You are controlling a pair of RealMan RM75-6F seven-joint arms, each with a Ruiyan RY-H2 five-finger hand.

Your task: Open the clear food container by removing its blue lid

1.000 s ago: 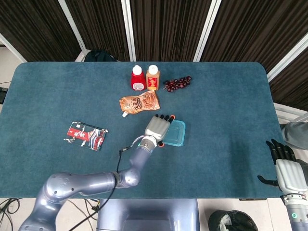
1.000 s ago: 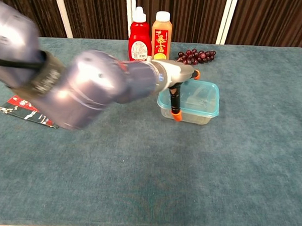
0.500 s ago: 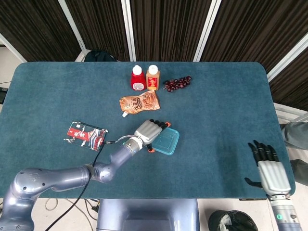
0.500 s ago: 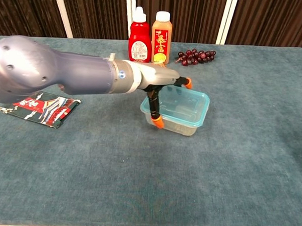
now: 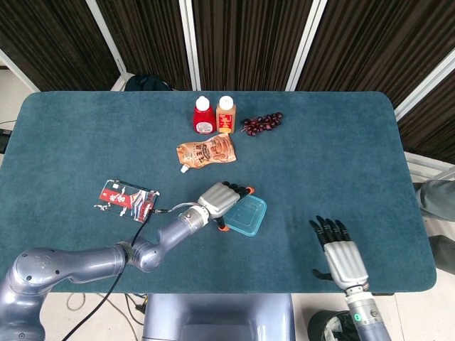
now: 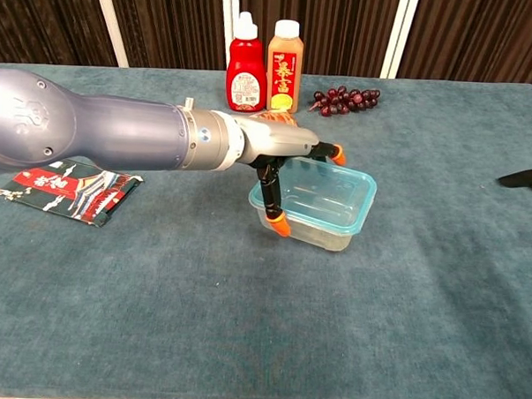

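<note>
The head view looks steeply down from high above the near edge, far enough back to take in the whole blue-green carpeted table [image 5: 341, 156]. The chest view looks level across it from low at the near edge, close in. Both share the clear plastic food container with blue lid [image 5: 246, 217] [image 6: 322, 205] under the left hand's orange-tipped fingers [image 5: 222, 226] [image 6: 278, 222], with the red sauce bottle [image 5: 203, 116] [image 6: 246, 64] beyond the fingertips.

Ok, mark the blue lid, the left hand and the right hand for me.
blue lid [image 6: 330, 194]: chest view, bare top centre.
left hand [image 5: 220, 197]: head view, back of hand.
right hand [image 5: 343, 257]: head view, back of hand.
</note>
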